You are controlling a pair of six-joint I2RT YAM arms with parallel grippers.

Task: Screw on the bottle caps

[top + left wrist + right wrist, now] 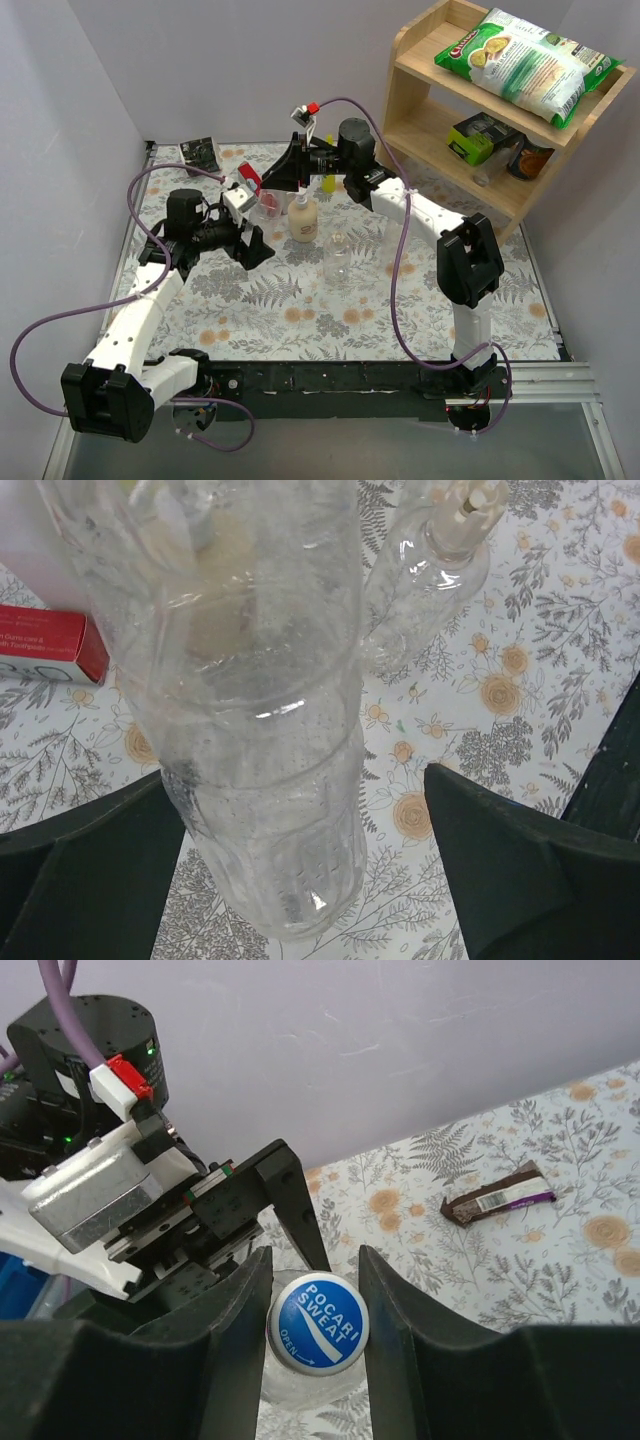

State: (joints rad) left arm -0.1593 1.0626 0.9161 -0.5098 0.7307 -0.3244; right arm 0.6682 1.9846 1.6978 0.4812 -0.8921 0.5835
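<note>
A clear plastic bottle (265, 210) hangs above the floral mat. In the left wrist view this bottle (260, 730) fills the space between my fingers. My left gripper (295, 780) is open around its lower body: the left finger touches it and the right finger (500, 860) stands apart from it. My right gripper (315, 1260) is above the bottle and shut on a blue cap (317, 1325) marked Pocari Sweat, which sits on the bottle's neck. In the top view the right gripper (277, 185) is over the bottle and the left gripper (255, 247) is beside it. Another clear uncapped bottle (338, 258) stands to the right.
A beige pump bottle (303, 220) stands right of the held bottle. A slim yellow bottle (327, 183) is behind it. A red and white box (246, 186) lies to the left. A dark snack wrapper (495, 1200) lies at the far left corner. A wooden shelf (420, 120) stands at the back right.
</note>
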